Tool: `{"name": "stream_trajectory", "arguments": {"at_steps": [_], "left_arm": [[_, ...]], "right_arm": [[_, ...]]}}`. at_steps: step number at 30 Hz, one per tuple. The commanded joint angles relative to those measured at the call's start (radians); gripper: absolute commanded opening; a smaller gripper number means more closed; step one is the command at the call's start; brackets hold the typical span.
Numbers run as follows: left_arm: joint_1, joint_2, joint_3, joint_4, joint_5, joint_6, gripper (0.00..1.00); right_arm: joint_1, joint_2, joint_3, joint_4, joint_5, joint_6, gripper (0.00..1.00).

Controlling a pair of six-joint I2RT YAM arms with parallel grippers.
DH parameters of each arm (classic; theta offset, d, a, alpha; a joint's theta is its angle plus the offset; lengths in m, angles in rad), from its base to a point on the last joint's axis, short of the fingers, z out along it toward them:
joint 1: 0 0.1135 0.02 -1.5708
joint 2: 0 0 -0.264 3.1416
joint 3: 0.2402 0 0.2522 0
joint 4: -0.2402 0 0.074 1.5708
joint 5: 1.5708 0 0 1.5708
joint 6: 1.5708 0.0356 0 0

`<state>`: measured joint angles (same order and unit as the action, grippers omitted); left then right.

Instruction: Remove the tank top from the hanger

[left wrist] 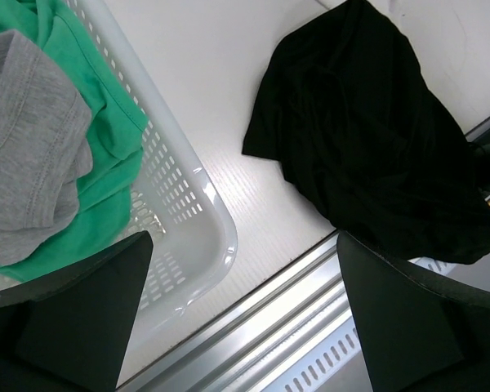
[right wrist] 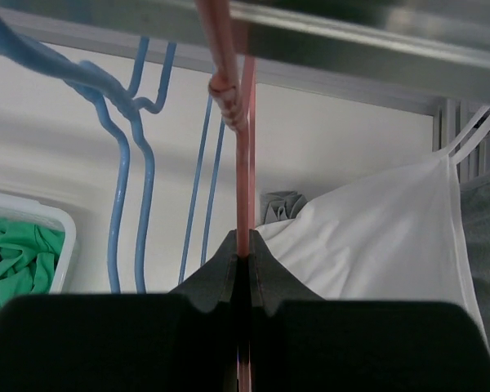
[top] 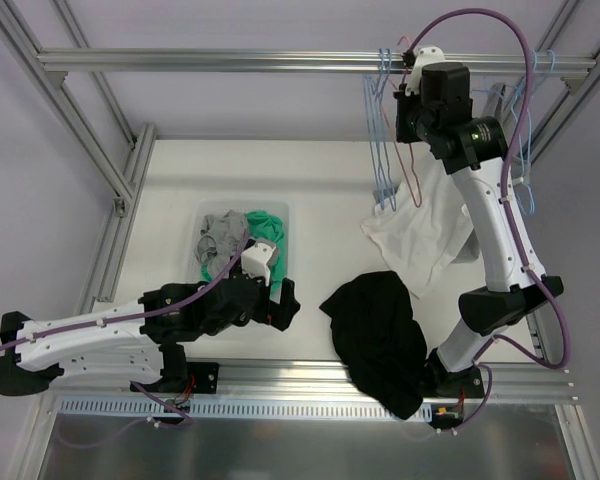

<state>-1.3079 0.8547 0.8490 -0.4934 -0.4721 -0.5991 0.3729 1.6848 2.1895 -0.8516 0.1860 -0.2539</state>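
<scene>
You're clamping the right hand (right wrist: 245, 257) on the pink hanger (right wrist: 247, 163), white tank top (right wrist: 384, 237) hanging just beside it, left hand (top: 283, 300) sitting released, well apart.

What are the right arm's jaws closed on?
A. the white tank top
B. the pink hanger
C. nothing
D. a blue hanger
B: the right wrist view shows the jaws shut on the wire of the pink hanger, with the blue hangers off to one side and clear of them.
</scene>
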Motion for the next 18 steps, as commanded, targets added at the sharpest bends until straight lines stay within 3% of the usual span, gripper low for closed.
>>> {"name": "stream_trajectory", "arguments": {"at_steps": [1,11,12,14,16,18], "left_arm": [[-0.001,0.024,-0.001,-0.002,0.023,-0.027,0.99],[-0.002,0.000,-0.018,-0.002,0.033,-0.044,0.99],[-0.002,0.001,-0.016,-0.004,0.033,-0.044,0.99],[-0.002,0.009,-0.008,-0.004,0.030,-0.041,0.99],[-0.002,0.030,0.010,-0.001,0.032,-0.038,0.99],[-0.002,0.052,0.037,-0.001,0.035,-0.031,0.99]], "right_arm": [[0.000,-0.014,-0.043,0.045,0.029,0.030,0.00],[0.001,-0.068,-0.195,0.082,-0.032,0.079,0.01],[0.001,-0.080,-0.204,0.085,-0.046,0.082,0.04],[0.001,-0.099,-0.224,0.092,-0.069,0.094,0.29],[0.000,-0.141,-0.241,0.097,-0.065,0.099,0.47],[0.000,-0.178,-0.269,0.100,-0.053,0.097,0.49]]}}
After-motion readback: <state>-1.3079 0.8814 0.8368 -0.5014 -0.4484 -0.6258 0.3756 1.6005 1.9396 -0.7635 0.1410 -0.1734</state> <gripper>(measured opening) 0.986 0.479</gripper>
